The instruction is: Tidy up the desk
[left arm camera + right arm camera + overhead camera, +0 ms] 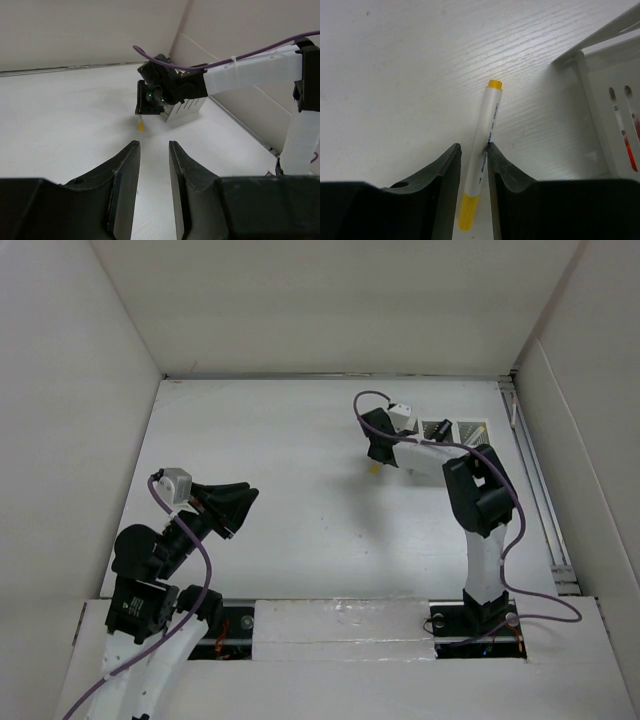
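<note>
Although the left gripper (243, 512) takes no part in the work at this moment, it is the first thing met at about 8 o'clock on the desk (300, 440). It hangs above the white top with its jaws a little apart and nothing between them; its own camera shows only bare desk in the gap.

From there to the middle, the desk shows no loose thing that I can make out.

At about 1 o'clock the right gripper (376, 460) points down at the top with a marker (487, 125) between its jaws. The marker is white with a yellow cap at each end, and its far tip is at or just above the desk. The right jaw touches the barrel, while a thin strip of desk shows along the other side. I cannot tell whether the marker is pinched or merely stands loose between them.

Just beside it, at about 2 o'clock near the side rail, sits the pen holder (455, 430), white and slotted. A red item (630, 160) shows through its slots, so I judge that some tidying is already done.

The marker seems to be the only thing left out. What remains, by my reckoning, is to get a firm hold on it, lift it over the holder's rim and drop it into a compartment. I would put the task well along but not finished.
</note>
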